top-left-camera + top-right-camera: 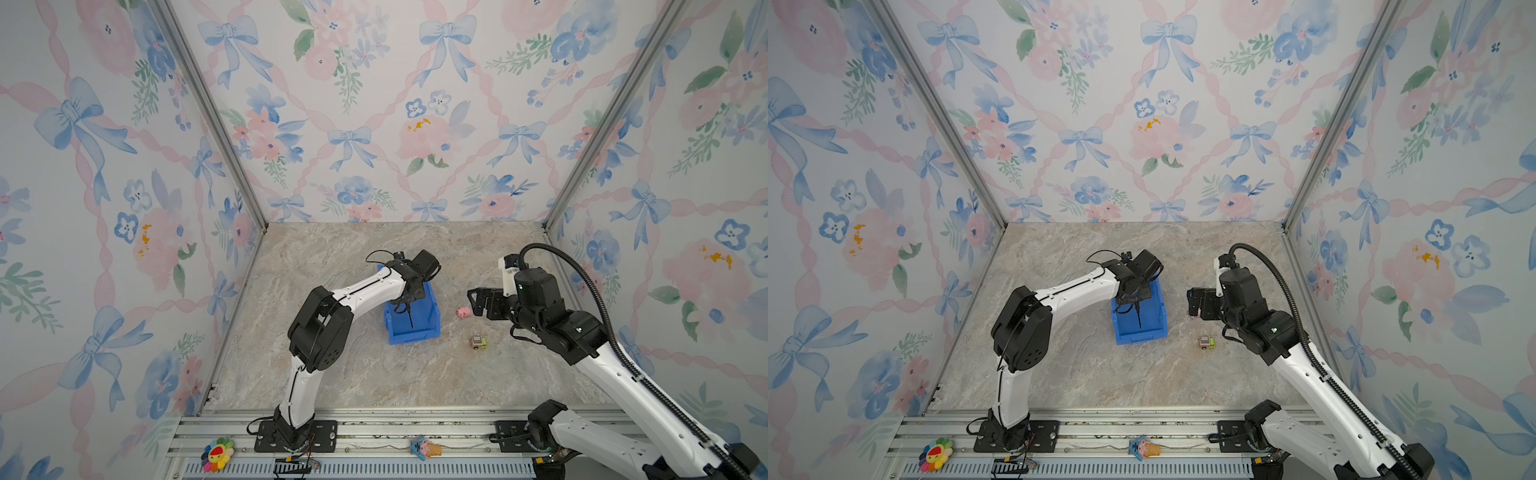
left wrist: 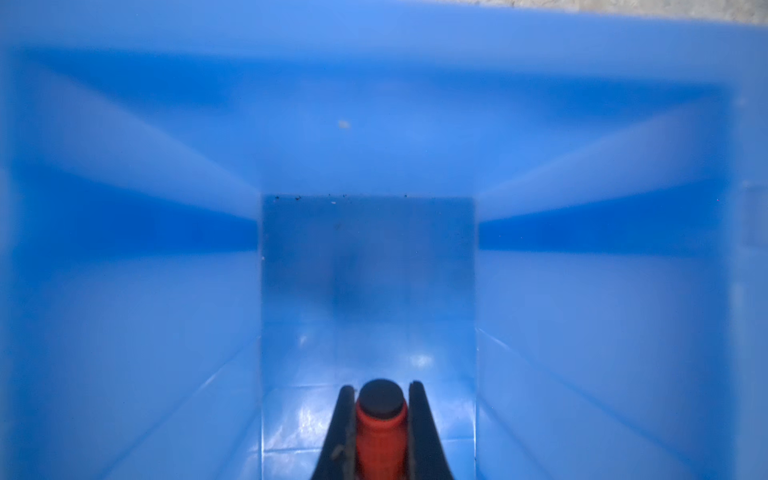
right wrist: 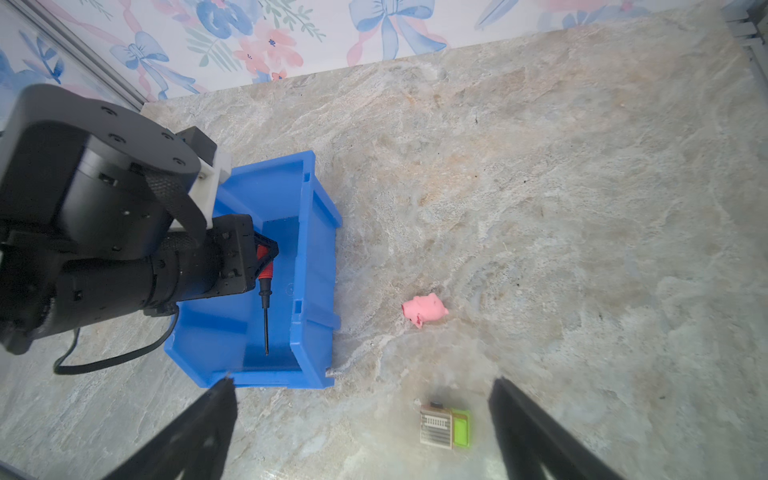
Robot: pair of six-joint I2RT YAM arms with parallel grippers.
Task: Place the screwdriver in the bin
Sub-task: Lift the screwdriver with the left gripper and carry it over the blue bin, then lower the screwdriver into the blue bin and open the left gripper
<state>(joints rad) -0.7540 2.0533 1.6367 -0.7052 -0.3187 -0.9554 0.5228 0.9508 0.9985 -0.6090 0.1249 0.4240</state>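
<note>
The screwdriver (image 3: 265, 299) is hanging inside the bin (image 3: 316, 266). The left jaws are clenching its red handle, and its thin shaft is pointing toward the low front lip. Whether the tip is touching the bin's floor, I cannot tell. The bin is sitting near the middle of the surface (image 3: 582, 208). Beside it, on the right arm's side, a pink pig (image 3: 426, 309) is lying, with a small toy car (image 3: 444, 428) nearer the front. The right jaws are standing spread wide, gripping nothing, hovering near the pig.
</note>
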